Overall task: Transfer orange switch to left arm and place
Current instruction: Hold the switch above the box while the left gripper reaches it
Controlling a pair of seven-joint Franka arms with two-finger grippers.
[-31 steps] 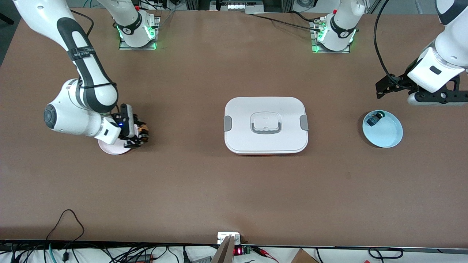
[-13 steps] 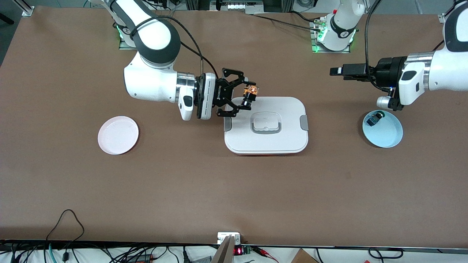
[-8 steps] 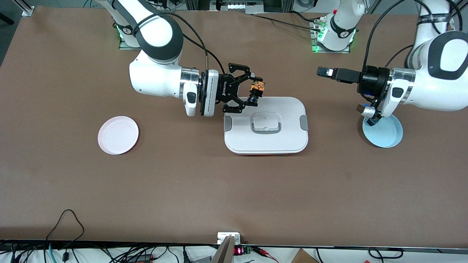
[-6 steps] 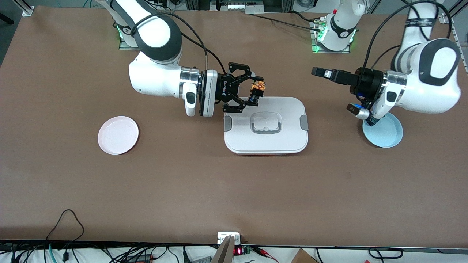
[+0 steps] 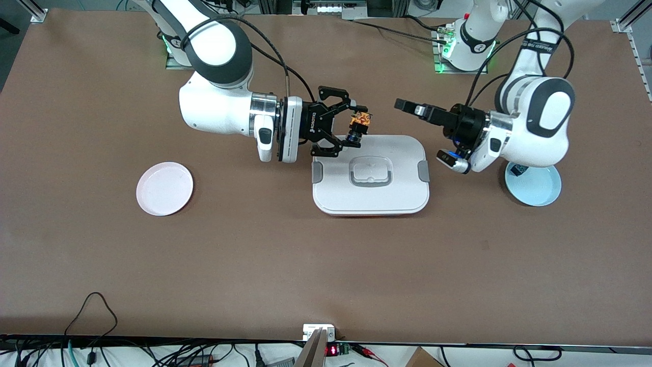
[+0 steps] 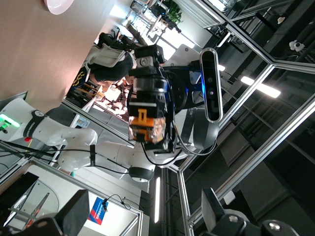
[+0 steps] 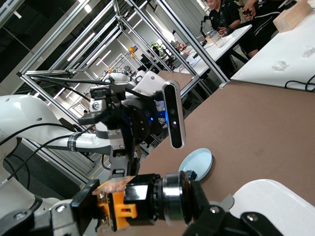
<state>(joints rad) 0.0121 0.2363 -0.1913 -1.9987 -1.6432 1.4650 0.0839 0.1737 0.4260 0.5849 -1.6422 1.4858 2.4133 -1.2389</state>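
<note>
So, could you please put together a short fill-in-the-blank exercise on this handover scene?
1. The right gripper is shut on the orange ____.
2. It holds that part over an edge of the white ____.
3. The left gripper, over the table, has its fingers ____.
4. The small dark part lies in the ____ dish, while the pink dish holds nothing.

Missing words: switch; box; open; blue

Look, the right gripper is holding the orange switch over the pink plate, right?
Not quite. The right gripper does hold the orange switch, but over the edge of the white box, not the pink plate. The front view shows it.
</note>
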